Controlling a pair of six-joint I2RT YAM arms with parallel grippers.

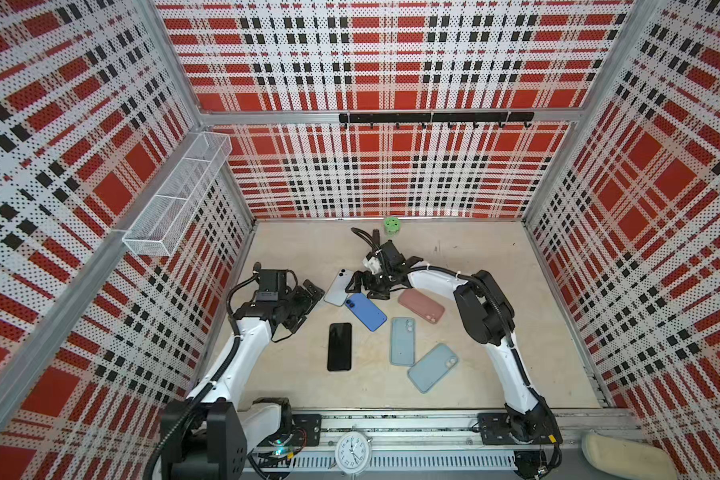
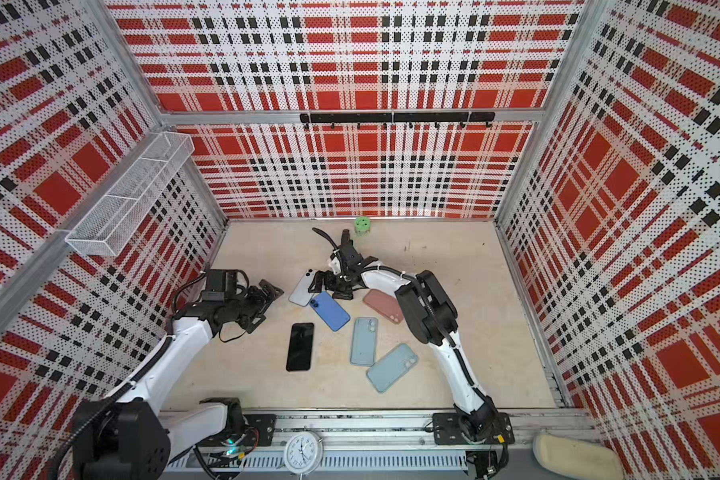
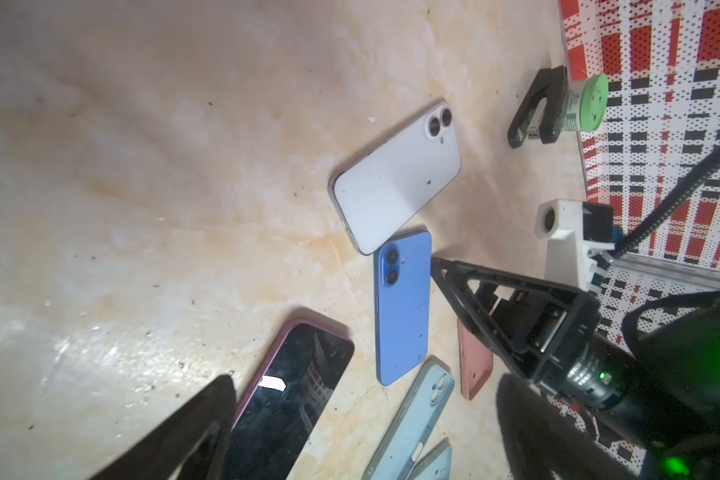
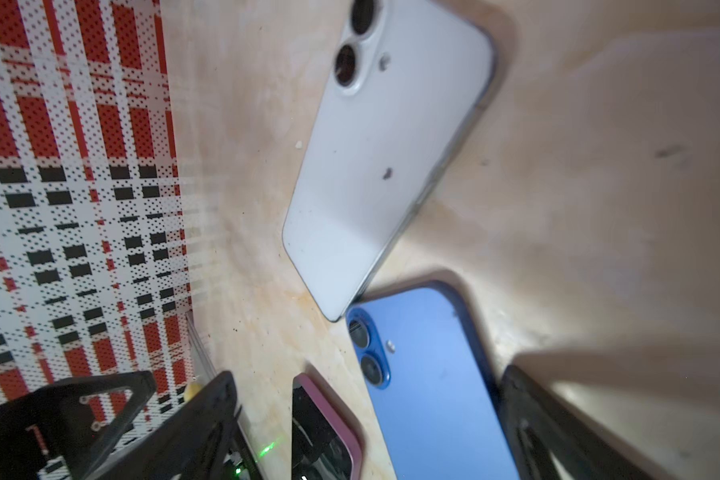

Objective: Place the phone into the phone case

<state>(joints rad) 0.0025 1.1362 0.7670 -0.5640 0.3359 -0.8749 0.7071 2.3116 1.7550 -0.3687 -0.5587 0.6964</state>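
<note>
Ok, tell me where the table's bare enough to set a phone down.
Bare: the right side of the table, between the pink case and the right wall; and the front strip, between the black phone and the rail. Crowded: the middle, around the white phone, blue phone and right gripper.

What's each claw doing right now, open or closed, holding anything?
Left claw: open, holding nothing.
Right claw: open, holding nothing, by the blue phone.
</note>
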